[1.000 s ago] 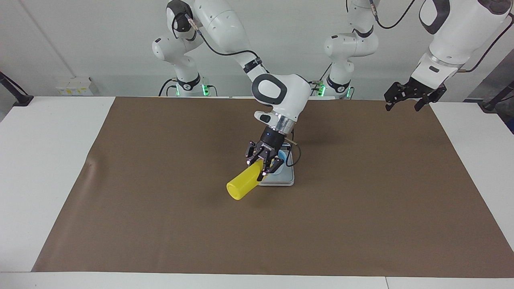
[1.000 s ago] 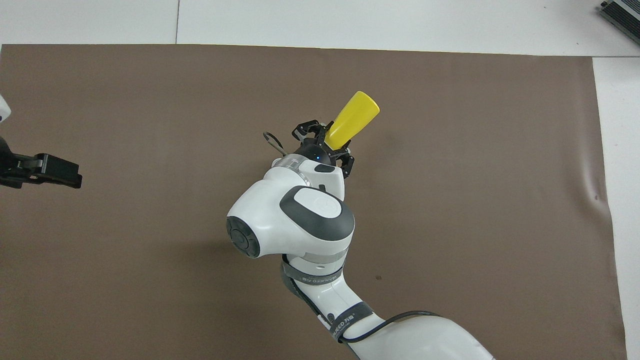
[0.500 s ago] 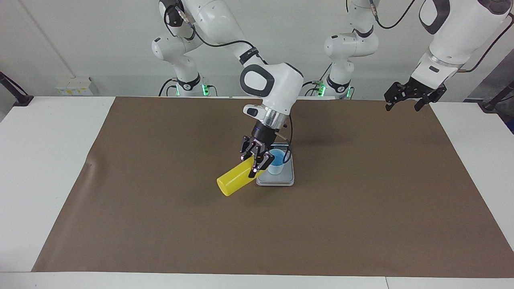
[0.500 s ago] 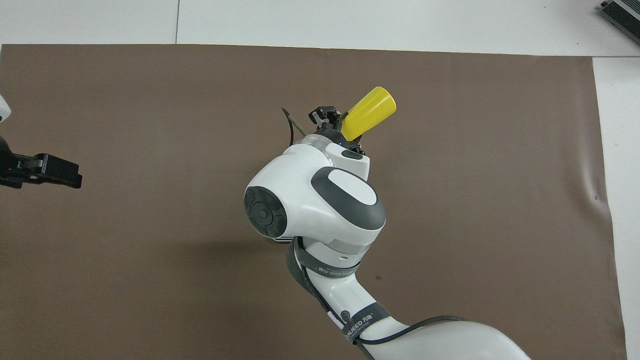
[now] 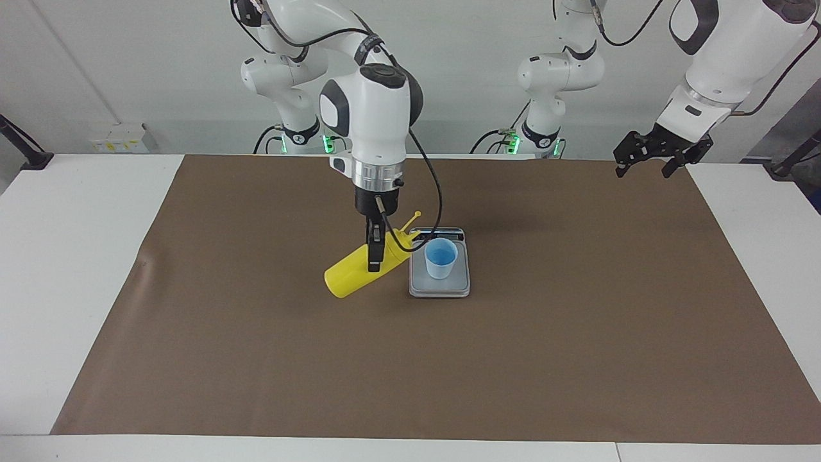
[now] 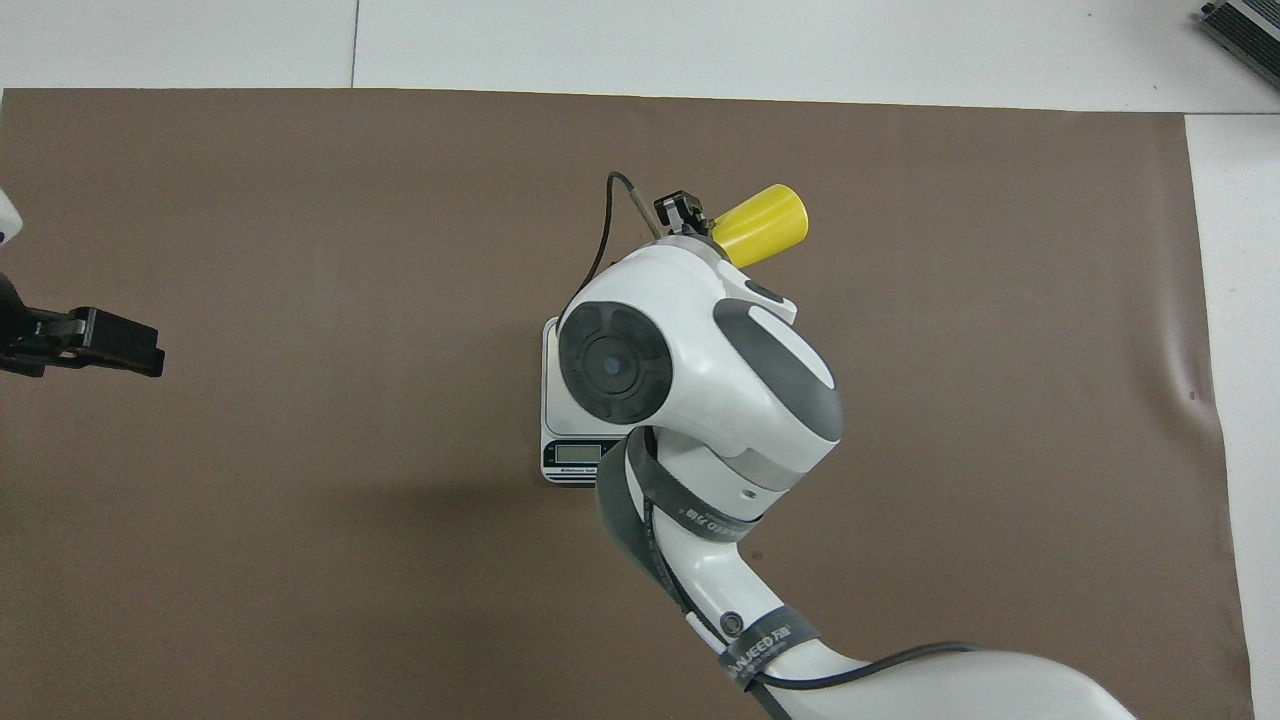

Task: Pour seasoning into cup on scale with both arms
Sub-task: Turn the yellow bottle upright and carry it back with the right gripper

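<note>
The yellow seasoning bottle [image 5: 356, 274] [image 6: 765, 221] hangs tilted in the air beside the scale, base high and nozzle lower, pointing toward the cup. My right gripper [image 5: 374, 264] [image 6: 682, 211] is shut on the bottle's upper body. The light-blue cup [image 5: 441, 258] stands upright on the grey scale [image 5: 439, 287] [image 6: 563, 455]; in the overhead view the right arm hides the cup. The bottle's cap strap sticks up near the scale's display edge. My left gripper [image 5: 653, 156] [image 6: 92, 340] waits open and holds nothing, raised over the mat's edge at the left arm's end.
A brown mat [image 5: 577, 353] [image 6: 300, 200] covers most of the white table. A small white box [image 5: 118, 136] sits by the wall at the right arm's end. A grey device [image 6: 1245, 25] lies at the table's corner farthest from the robots.
The right arm has swung toward its own end and turned its wrist, carrying the bottle off the cup. The cup now shows fully in the facing view. The left arm has not moved.
</note>
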